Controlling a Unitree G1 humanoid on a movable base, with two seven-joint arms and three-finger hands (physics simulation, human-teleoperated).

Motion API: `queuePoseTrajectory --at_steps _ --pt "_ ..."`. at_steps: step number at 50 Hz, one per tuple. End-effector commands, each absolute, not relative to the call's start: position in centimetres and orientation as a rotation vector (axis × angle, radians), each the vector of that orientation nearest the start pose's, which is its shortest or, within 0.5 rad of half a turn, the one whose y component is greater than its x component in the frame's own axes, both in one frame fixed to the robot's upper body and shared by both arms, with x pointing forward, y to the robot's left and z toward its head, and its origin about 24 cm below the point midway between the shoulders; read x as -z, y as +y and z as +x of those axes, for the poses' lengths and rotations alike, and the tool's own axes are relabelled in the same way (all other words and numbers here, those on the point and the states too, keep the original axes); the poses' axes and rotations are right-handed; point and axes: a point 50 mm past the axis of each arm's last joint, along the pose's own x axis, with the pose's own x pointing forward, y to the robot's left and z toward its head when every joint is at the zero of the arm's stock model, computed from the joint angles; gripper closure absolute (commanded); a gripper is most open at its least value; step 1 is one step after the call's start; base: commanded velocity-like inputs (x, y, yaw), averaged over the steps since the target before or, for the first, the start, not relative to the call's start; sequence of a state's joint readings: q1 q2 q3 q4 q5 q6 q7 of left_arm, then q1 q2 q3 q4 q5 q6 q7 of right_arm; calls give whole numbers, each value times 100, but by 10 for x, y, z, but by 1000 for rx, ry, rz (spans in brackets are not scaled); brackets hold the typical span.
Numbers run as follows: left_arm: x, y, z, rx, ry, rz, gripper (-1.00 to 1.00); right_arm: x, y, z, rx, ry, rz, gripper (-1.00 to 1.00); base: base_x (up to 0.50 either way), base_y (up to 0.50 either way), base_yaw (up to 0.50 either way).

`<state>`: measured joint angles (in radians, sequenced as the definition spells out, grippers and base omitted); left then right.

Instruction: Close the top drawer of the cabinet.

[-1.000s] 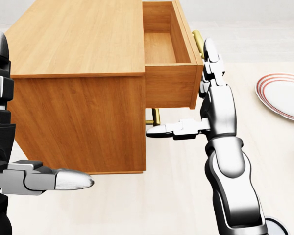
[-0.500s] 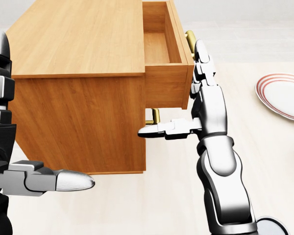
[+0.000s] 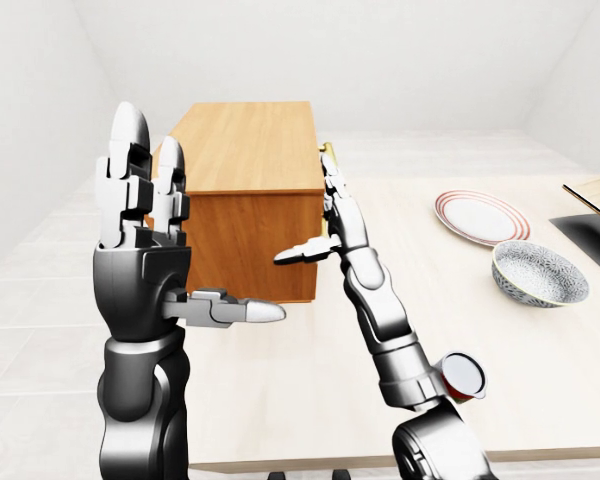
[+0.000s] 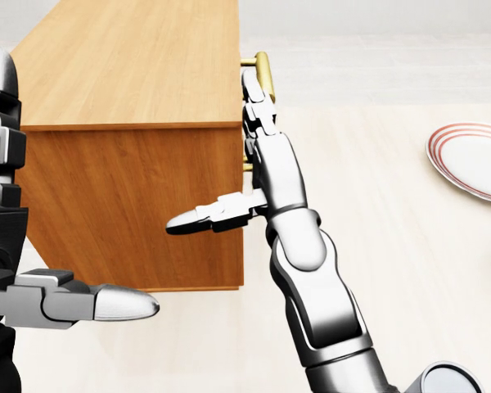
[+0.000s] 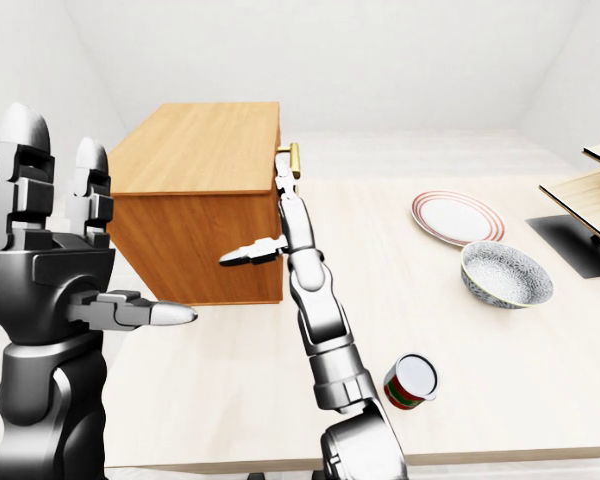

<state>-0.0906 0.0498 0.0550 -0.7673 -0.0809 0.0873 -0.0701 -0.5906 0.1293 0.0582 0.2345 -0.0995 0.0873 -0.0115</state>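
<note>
Drawer looks flush with the cabinet (image 4: pixel 131 74) now, because the right hand (image 4: pixel 258 123), fingers flat and unclenched, presses beside its brass handle (image 4: pixel 264 74); left hand (image 3: pixel 140 200) idles open.

The cabinet (image 4: pixel 131 123) is warm matt wood with visible grain, its handle (image 4: pixel 264 74) polished brass-like metal. Both hands, left (image 3: pixel 140 230) and right (image 4: pixel 258 155), look like glossy silver and black plastic. The worktop (image 5: pixel 500 370) is pale, smooth wood.
</note>
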Motion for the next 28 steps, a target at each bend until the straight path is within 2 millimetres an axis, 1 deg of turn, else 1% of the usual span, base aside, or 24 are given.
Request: queuePoseTrajectory --at_steps 1,15,28 --pt "-220 154 205 78 -775 -2 -100 -135 -25 326 -405 -204 27 -100 0 0 0" --pt "-215 154 207 79 -751 0 -100 -133 -22 323 -416 -198 29 -100 0 0 0" --pt "-217 154 206 79 -759 0 -100 -134 -23 323 -415 -201 30 -100 0 0 0"
